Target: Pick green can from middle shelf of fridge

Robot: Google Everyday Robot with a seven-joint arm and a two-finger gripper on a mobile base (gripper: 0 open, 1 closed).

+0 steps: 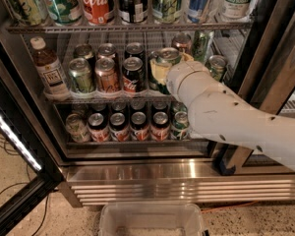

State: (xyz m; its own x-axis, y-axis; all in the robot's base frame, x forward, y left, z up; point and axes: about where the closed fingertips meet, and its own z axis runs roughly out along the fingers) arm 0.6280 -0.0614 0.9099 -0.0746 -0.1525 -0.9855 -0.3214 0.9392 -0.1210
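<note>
The fridge (152,178) stands open in front of me, its wire racks full of drinks. My gripper (170,72), at the end of the white arm, reaches in from the right over the middle shelf (113,98). Its cream fingers (156,73) are closed around the green can (168,56), whose silver top shows slightly tilted above them. Most of the can's body is hidden by the fingers and wrist. Another green can (81,76) stands at the left of the same shelf.
An orange can (107,75) and a black-and-red cola can (133,75) stand just left of the held can, and a tea bottle (48,68) is at the far left. More cans fill the racks above and below. The open door (14,146) is at left and a clear bin (152,220) below.
</note>
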